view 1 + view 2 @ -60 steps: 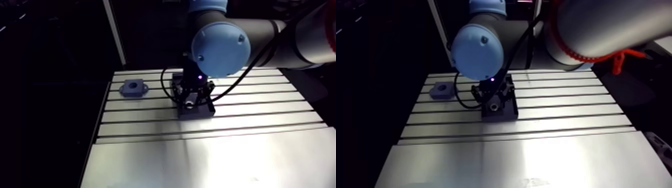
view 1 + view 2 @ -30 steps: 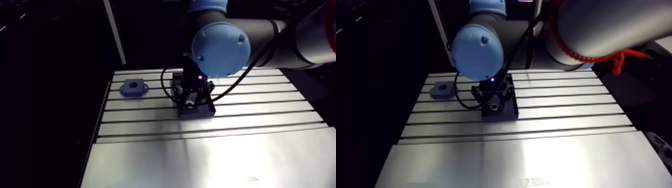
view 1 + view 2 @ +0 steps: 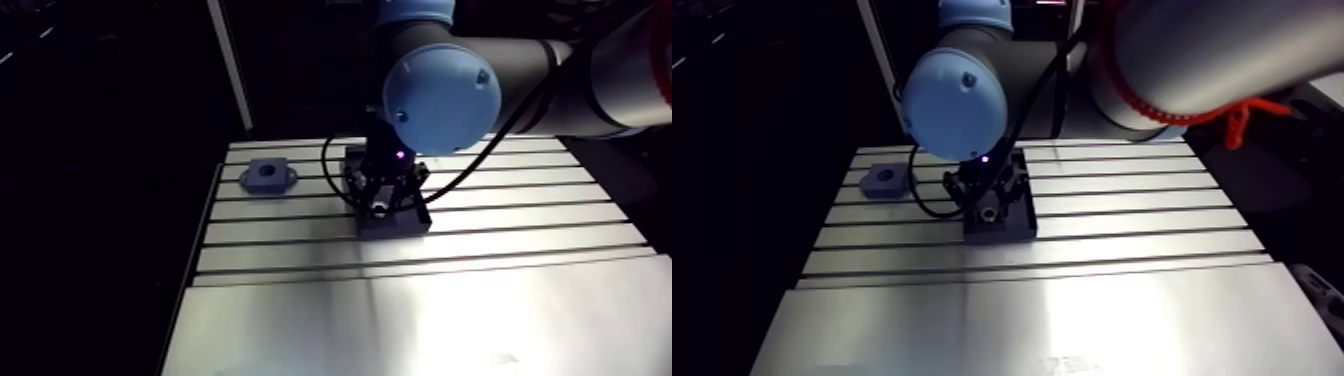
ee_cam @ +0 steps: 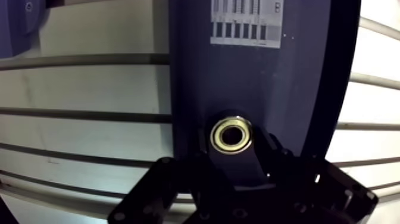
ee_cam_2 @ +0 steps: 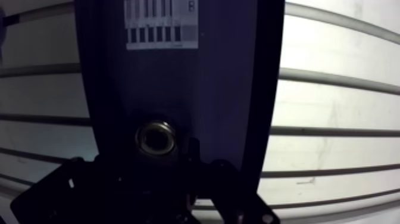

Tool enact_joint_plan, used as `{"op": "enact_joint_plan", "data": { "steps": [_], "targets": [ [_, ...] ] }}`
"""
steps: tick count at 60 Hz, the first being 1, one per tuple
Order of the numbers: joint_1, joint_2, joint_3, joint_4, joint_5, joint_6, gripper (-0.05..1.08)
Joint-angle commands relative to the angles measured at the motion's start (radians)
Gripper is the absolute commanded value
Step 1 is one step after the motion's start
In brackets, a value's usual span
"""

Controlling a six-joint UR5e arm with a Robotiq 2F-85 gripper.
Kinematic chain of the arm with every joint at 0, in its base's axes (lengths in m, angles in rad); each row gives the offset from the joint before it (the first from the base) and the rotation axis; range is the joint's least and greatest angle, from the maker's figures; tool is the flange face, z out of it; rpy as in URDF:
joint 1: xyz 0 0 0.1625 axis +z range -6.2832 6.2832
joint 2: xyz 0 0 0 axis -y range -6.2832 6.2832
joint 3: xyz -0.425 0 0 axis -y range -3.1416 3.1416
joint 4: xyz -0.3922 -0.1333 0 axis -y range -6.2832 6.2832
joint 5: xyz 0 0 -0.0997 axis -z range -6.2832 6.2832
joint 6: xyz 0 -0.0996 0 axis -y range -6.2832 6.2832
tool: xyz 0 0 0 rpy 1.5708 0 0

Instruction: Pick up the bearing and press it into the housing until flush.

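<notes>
Bearing: shiny metal ring, seated in dark block recess; pincer state: cannot tell.

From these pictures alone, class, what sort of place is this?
Probably a robot assembly test bench: a slotted aluminium table, a bearing in a dark fixture block, and a housing set apart.

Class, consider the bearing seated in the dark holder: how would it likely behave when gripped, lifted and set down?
The bearing looks like a shiny metal ring, so probably rigid and slippery. Being round, it may roll on the table if set on edge. Seated in a recess of the holder, it should resist sideways nudges.
</notes>
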State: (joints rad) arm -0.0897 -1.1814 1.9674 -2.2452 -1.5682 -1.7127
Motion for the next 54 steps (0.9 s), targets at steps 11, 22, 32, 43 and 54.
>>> {"op": "enact_joint_plan", "data": {
  "steps": [11, 22, 32, 43, 54],
  "targets": [
    [0.001, 0.0, 0.0, 0.0, 0.0, 0.0, 0.49],
    [0.001, 0.0, 0.0, -0.001, 0.0, 0.0, 0.5],
    [0.001, 0.0, 0.0, 0.0, 0.0, 0.0, 0.5],
    [0.001, 0.0, 0.0, -0.001, 0.0, 0.0, 0.51],
    [0.001, 0.0, 0.0, -0.001, 0.0, 0.0, 0.52]
  ]
}}
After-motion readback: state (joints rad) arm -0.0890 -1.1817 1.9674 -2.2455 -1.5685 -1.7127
